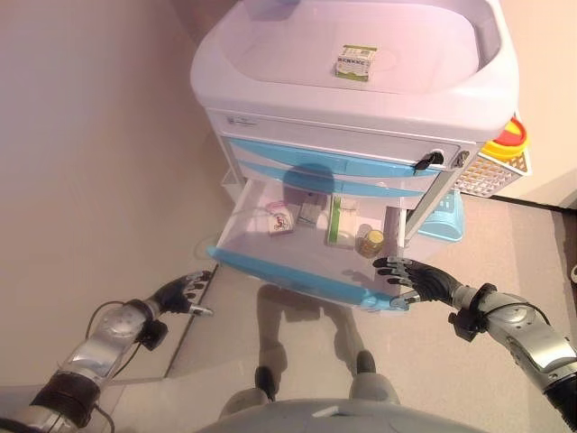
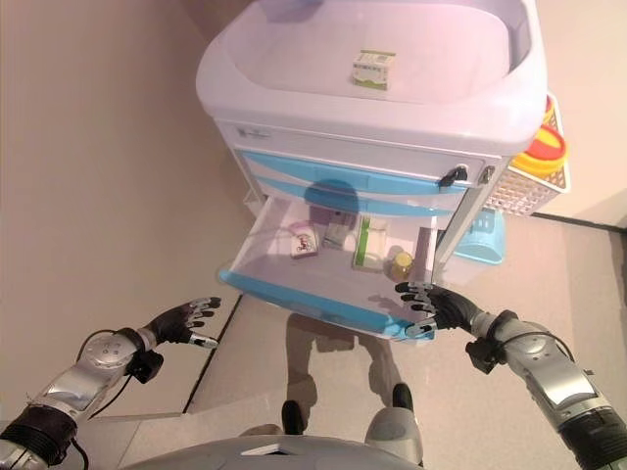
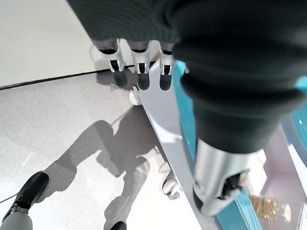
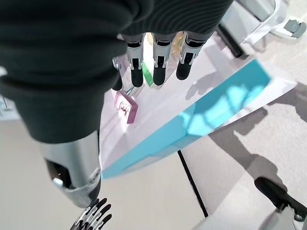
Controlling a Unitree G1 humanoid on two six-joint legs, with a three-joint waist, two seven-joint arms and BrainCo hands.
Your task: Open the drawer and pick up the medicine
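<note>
The cart's third drawer [image 1: 297, 271] stands pulled out, its blue front towards me. Inside lie a pink box [image 1: 281, 219], a green and white box [image 1: 340, 221], a small yellow bottle [image 1: 370, 241] and a few small packs. My right hand [image 1: 416, 277] hovers at the drawer's front right corner with straight fingers, holding nothing; its wrist view looks past the fingers [image 4: 159, 62] at the pink box [image 4: 125, 108]. My left hand [image 1: 180, 293] hangs open over the floor, left of the drawer and apart from it.
The white and blue cart [image 1: 361, 135] has a recessed top with a small green and white box [image 1: 355, 63] on it. A white basket [image 1: 491, 173] with a yellow container [image 1: 507, 140] hangs on its right side. A wall runs along the left.
</note>
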